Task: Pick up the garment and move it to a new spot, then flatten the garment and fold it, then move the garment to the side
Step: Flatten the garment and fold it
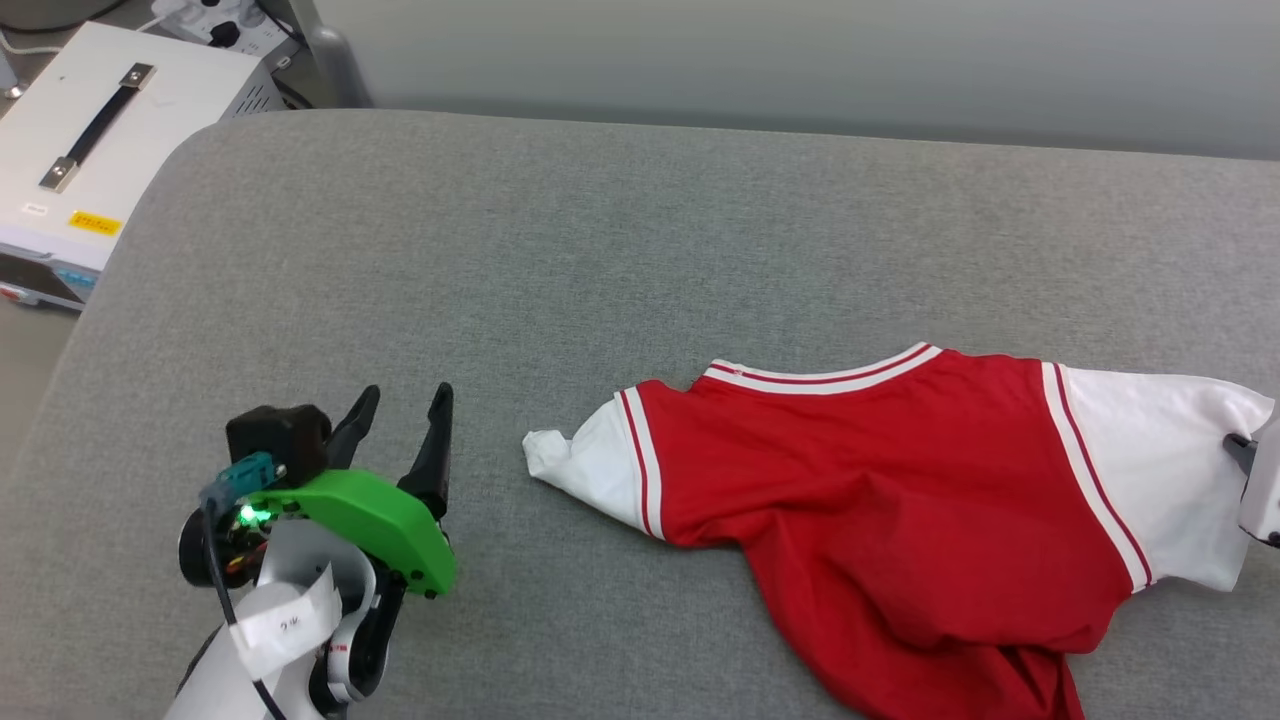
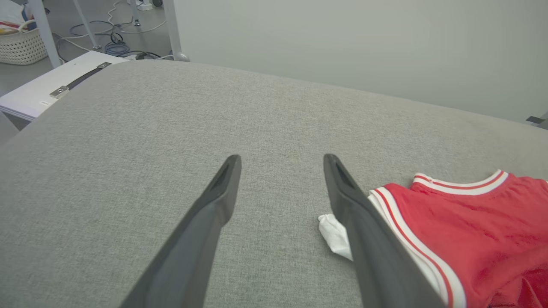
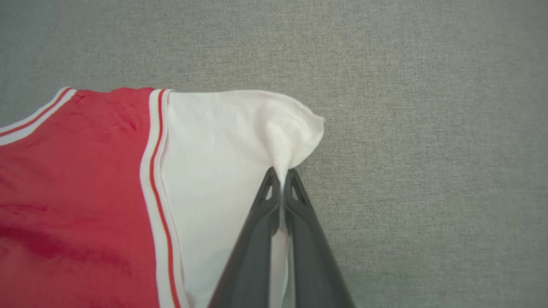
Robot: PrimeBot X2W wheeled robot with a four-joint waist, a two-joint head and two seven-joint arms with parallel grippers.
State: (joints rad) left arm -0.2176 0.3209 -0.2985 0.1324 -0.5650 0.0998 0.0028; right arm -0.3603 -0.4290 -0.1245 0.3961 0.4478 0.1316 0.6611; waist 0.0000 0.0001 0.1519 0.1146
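Garment (image 1: 880, 500) lies on grey pad (image 1: 500, 250), long axis sleeve to sleeve; right gripper (image 3: 281, 173) clenched on right sleeve (image 3: 222, 141) edge; left gripper (image 1: 406, 395) splayed, empty, and nearer the left sleeve (image 1: 590, 460) — its bunched tip just to that gripper's right.

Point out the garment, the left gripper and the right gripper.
garment (image 1: 900, 500), head view, on its red body.
left gripper (image 2: 282, 159), left wrist view, midway between its open fingertips.
right gripper (image 3: 282, 173), right wrist view, midway between fingertips shut on the garment.
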